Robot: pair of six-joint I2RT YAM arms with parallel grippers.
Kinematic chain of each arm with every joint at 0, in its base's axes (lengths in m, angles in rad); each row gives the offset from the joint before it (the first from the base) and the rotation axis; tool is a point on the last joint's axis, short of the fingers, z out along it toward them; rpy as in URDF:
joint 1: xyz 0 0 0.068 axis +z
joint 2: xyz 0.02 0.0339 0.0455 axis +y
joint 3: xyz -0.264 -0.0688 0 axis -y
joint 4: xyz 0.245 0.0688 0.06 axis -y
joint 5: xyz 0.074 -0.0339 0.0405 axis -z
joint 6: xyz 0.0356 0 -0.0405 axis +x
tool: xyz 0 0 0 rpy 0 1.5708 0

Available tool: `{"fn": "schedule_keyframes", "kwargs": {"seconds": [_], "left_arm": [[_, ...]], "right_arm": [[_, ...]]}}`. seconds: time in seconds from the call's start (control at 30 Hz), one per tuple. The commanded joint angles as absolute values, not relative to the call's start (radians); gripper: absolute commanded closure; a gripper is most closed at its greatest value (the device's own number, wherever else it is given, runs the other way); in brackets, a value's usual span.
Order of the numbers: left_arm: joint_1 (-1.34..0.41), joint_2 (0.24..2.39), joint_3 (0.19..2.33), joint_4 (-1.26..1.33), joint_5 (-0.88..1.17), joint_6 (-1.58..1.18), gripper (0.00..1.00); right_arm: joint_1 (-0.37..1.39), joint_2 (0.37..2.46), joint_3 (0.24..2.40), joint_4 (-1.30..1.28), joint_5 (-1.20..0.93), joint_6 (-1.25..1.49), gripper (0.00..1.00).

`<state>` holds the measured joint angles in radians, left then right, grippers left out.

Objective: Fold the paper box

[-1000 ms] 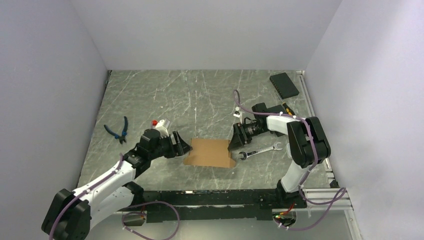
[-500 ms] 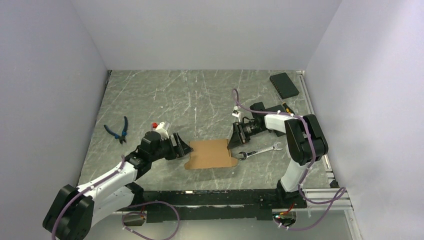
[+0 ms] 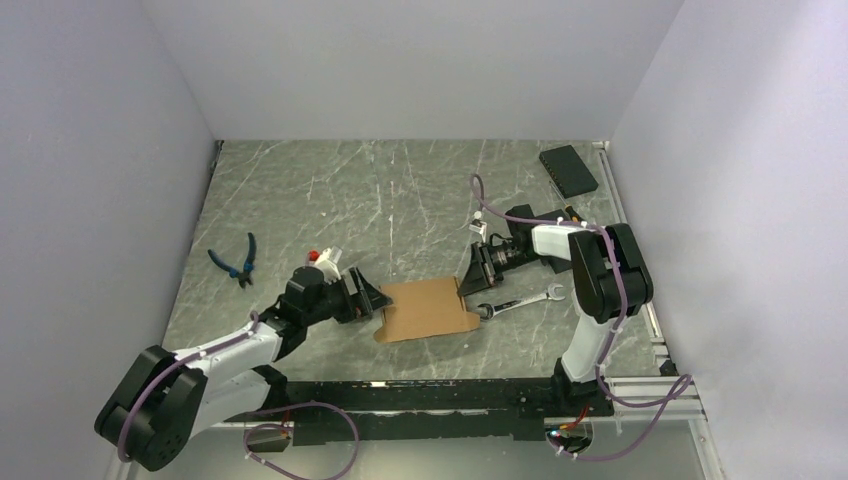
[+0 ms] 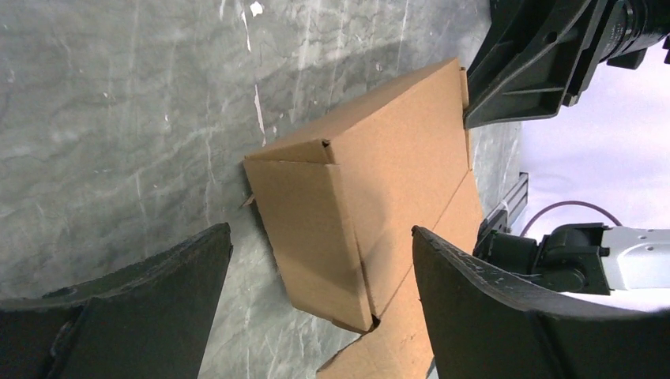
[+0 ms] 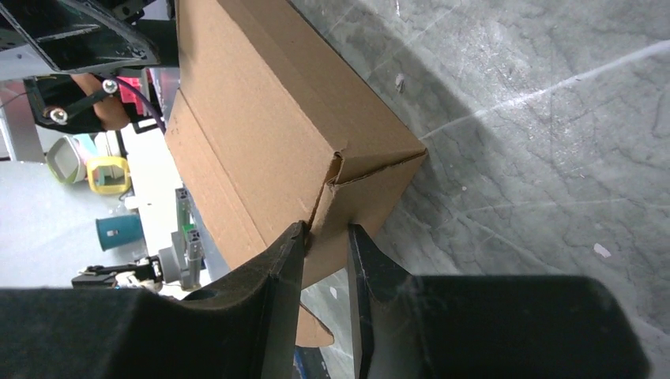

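Low reach on the near-left: left arm (image 3: 215, 352) stretches from its base forward and rightward, forearm nearly flat, wrist level. The left gripper (image 3: 374, 298) points right, jaws spread wide, fingers (image 4: 158, 284) flanking one end of the paper box (image 3: 425, 308) without touching it. Opposite, the right arm (image 3: 600, 290) rises steeply from its base, elbow high, forearm folded back leftward. The right gripper (image 3: 466, 283) aims left and down, jaws drawn narrow, pinching the box's end wall

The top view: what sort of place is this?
Probably a robot test cell: white walls enclose a marbled table, a left arm and right arm are bolted at its near edge, and pliers and a wrench lie on it.
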<state>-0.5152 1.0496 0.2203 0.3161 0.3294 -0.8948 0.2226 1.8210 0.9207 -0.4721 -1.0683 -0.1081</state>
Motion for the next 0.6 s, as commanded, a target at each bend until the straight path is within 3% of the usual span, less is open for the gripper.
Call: {"fn": "schedule_keyframes", "kwargs": {"seconds": [0.0,0.57], "left_arm": [[-0.518,1.068,0.191,0.461,0.37,-0.97,0.1],[-0.53,1.081,0.127,0.625,0.347,-1.185,0.06]], "right_arm": [[0.2,1.849,0.945,-0.441,-0.986,-0.138,0.72],[0.177,1.877,0.948,-0.449,-1.014,-0.137,0.74]]}}
